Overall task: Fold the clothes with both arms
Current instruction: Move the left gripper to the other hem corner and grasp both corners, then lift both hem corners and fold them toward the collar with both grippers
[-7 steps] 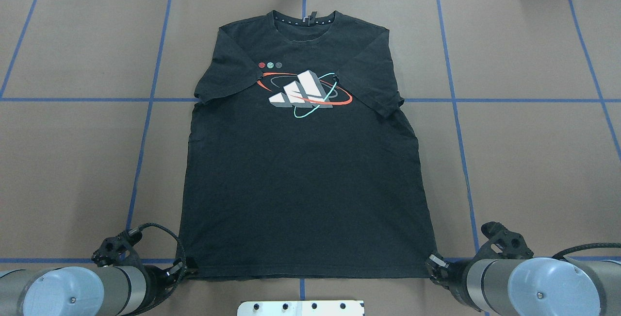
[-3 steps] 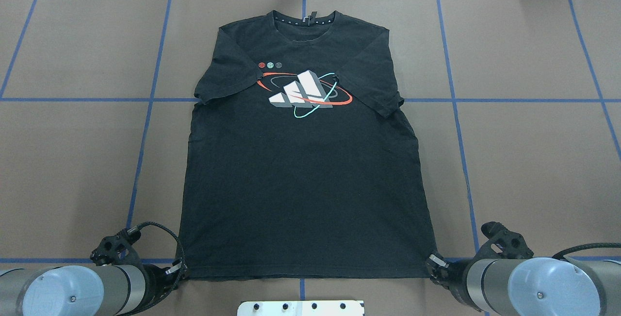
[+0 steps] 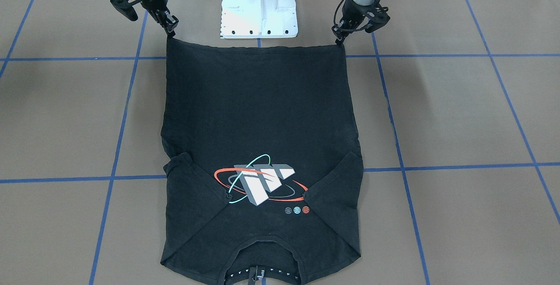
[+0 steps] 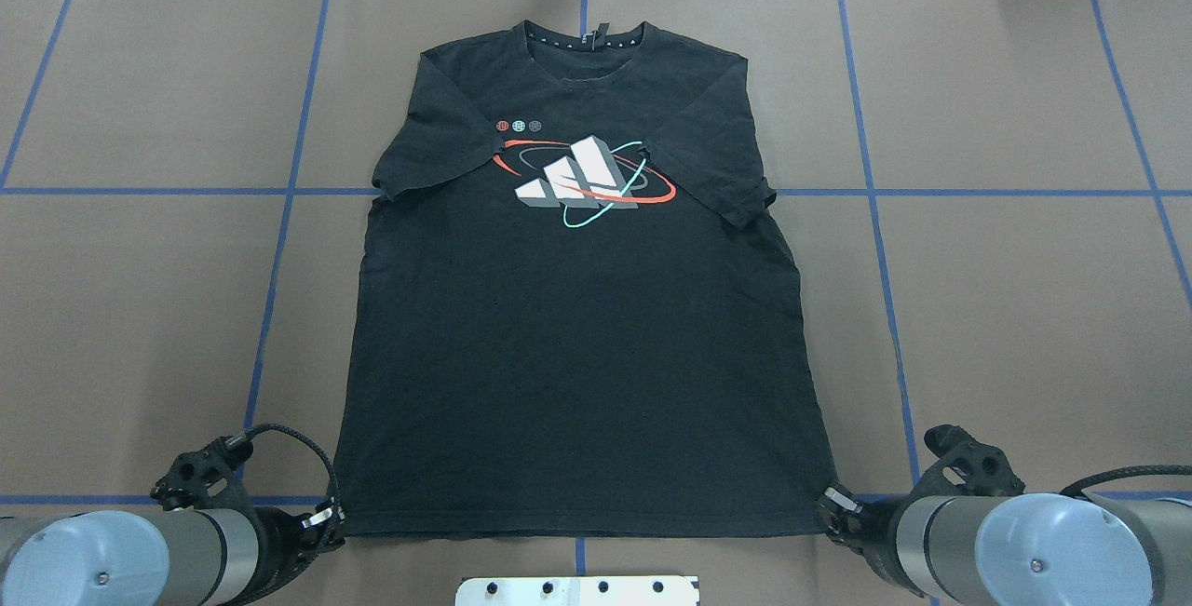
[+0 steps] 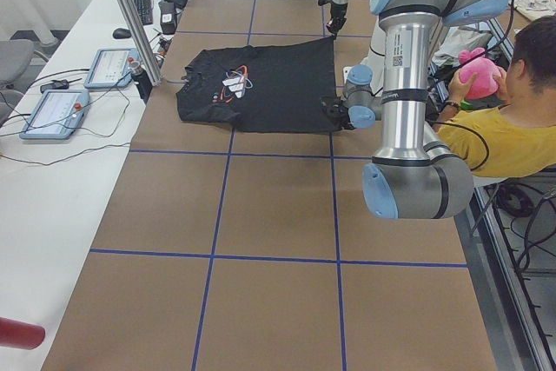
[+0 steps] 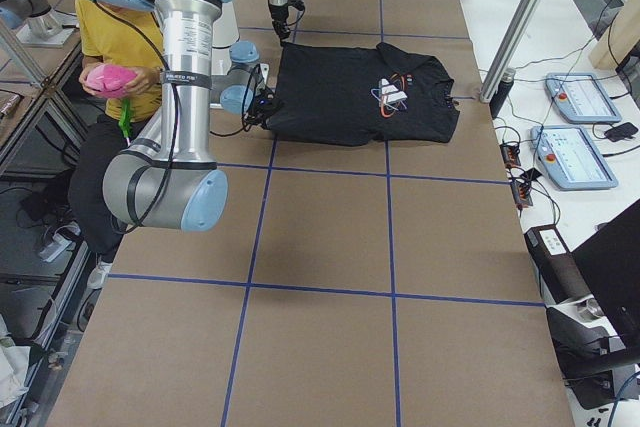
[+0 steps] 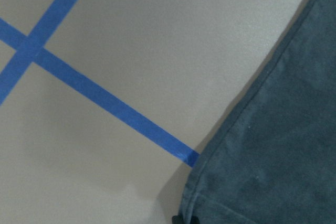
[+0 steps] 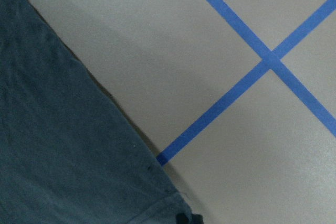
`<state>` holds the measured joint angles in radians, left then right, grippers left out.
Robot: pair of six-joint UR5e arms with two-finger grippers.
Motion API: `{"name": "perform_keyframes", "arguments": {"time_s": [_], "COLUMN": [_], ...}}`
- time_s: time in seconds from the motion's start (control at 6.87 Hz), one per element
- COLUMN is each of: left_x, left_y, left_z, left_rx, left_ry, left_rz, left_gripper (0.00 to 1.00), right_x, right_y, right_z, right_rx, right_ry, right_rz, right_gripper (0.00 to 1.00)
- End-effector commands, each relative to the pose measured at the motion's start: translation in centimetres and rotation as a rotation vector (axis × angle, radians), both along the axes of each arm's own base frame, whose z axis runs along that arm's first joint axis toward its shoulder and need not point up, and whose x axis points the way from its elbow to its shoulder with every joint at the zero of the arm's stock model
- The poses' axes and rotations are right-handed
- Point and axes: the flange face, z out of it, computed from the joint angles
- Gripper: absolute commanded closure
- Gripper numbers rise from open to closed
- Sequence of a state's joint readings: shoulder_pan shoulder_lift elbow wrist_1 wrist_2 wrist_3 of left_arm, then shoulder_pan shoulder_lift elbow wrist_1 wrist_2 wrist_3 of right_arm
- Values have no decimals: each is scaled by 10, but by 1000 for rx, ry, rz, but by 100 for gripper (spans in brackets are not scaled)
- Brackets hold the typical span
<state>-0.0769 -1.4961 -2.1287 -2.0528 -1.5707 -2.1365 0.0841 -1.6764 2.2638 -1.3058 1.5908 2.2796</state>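
Nearest the robot's white pedestal (image 4: 577,590), both arms reach down low to the brown surface (image 4: 1024,308), one at each end of the hem (image 4: 577,524). The left arm (image 4: 186,545) has its jaws clenched on the hem's left corner, and the right arm (image 4: 941,527) has its jaws pinched on the right corner. Each wrist camera shows a dark fingertip right at the stitched corner of the cloth. Between them the hem runs straight and taut. I take that to be the reason for the wide grip: lifted from both corners, the edge should rise evenly without sagging.

Beyond the hem, the black T-shirt (image 4: 577,355) lies flat and face up in the middle of the surface, across the blue tape lines (image 4: 289,192). Farther out, the left sleeve (image 4: 433,145) and the right sleeve (image 4: 712,154) are turned inward over the chest, their tips beside the orbit graphic (image 4: 582,180) — that narrows the shirt to a near rectangle. The collar (image 4: 582,40) lies farthest away, so the likely fold carries the hem toward it.
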Motion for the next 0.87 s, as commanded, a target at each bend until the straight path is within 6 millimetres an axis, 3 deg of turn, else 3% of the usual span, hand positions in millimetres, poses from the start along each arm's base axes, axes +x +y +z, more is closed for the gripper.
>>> {"name": "perform_keyframes", "arguments": {"time_s": [0.0, 0.73], "left_x": [-22, -89], "left_y": [2, 9], "left_z": [-18, -99], "left_rx": [3, 3], "left_ry": [33, 205], "left_rz": [1, 21], "left_gripper": [100, 100], "right_x": [3, 68], "right_y": [0, 16], "right_z": [-5, -42], "right_rx": [0, -70], "right_ry": [-11, -75], "right_rz": [1, -88], "right_gripper": [100, 100]}}
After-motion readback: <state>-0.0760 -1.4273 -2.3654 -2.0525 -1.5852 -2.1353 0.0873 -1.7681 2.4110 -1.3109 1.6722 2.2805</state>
